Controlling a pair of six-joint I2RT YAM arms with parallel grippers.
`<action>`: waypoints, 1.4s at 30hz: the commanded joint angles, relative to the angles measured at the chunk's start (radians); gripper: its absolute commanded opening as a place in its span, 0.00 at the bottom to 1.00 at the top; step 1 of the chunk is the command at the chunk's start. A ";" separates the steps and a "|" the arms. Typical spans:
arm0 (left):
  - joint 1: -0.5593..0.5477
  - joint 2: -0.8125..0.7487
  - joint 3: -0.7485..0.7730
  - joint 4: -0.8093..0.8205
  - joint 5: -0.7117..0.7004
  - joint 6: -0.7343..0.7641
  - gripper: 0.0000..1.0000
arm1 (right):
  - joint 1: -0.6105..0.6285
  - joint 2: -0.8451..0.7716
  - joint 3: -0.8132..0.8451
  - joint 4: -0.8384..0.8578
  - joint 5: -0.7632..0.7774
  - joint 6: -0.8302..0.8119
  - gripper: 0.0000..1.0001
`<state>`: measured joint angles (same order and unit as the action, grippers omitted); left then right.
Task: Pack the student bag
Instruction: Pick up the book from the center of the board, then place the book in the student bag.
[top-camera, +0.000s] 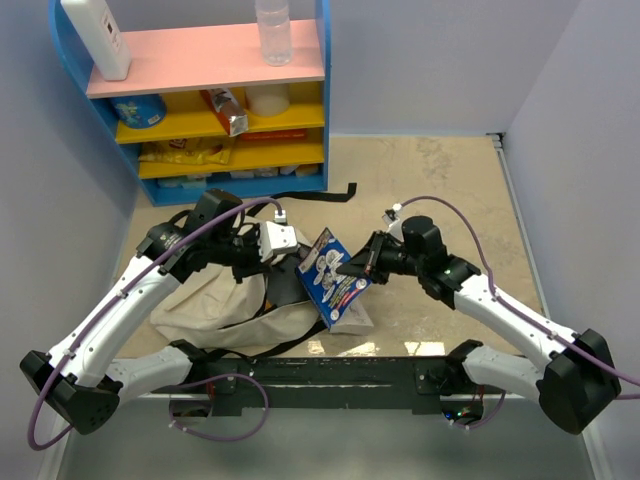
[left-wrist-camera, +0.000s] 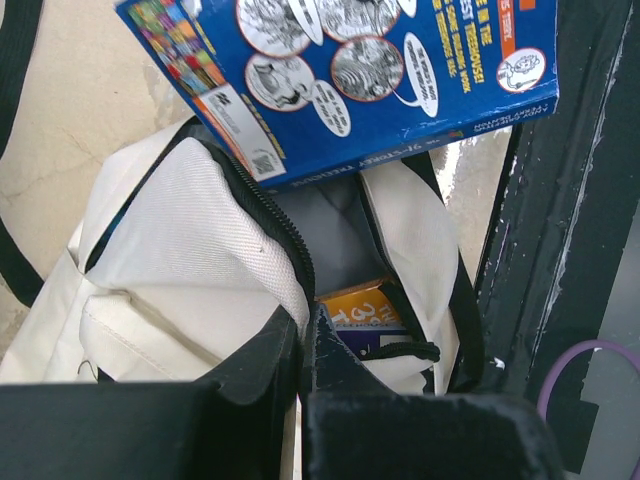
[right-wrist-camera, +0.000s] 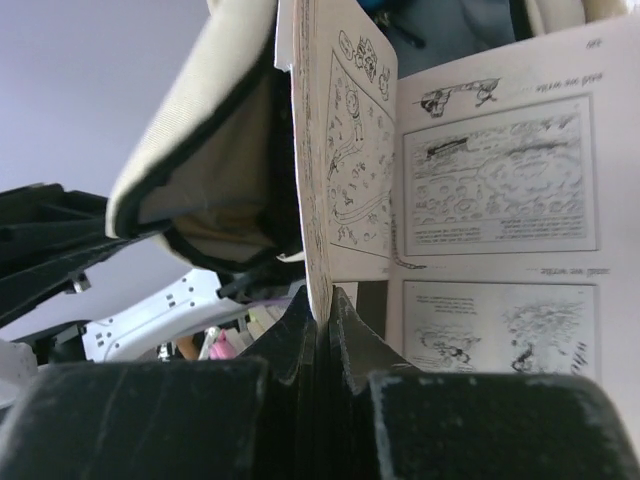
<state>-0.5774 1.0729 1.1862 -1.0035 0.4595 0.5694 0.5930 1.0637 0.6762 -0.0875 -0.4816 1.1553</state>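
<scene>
The beige student bag (top-camera: 215, 305) lies slumped on the table's near left, with its dark-lined mouth (left-wrist-camera: 345, 240) facing the centre. My left gripper (left-wrist-camera: 305, 325) is shut on the zipped rim of the bag (left-wrist-camera: 200, 230) and holds the mouth open. An orange and blue book (left-wrist-camera: 365, 310) shows inside. My right gripper (right-wrist-camera: 325, 305) is shut on some pages of a blue comic book (top-camera: 333, 270). The book hangs tilted just over the bag's mouth, its cover (left-wrist-camera: 350, 80) toward the left wrist view and its open pages (right-wrist-camera: 490, 200) toward the right wrist view.
A blue shelf unit (top-camera: 200, 60) with a pink top stands at the back left. It carries a clear bottle (top-camera: 272, 30), a white container (top-camera: 97, 35) and snack packs. A black strap (top-camera: 320, 195) trails on the table. The black base rail (top-camera: 330, 368) runs along the near edge.
</scene>
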 joint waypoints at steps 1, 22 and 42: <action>-0.002 -0.021 0.067 0.091 0.021 -0.005 0.00 | 0.031 -0.008 0.033 0.163 -0.002 0.063 0.00; -0.002 -0.030 0.066 0.046 0.070 0.035 0.00 | 0.189 0.403 0.220 0.709 0.037 0.310 0.00; -0.004 -0.013 0.064 0.036 0.113 0.040 0.00 | 0.340 0.745 0.355 0.522 0.478 -0.032 0.00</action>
<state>-0.5770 1.0733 1.1934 -1.0546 0.4862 0.5884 0.9234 1.8172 0.9634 0.4385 -0.2081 1.1900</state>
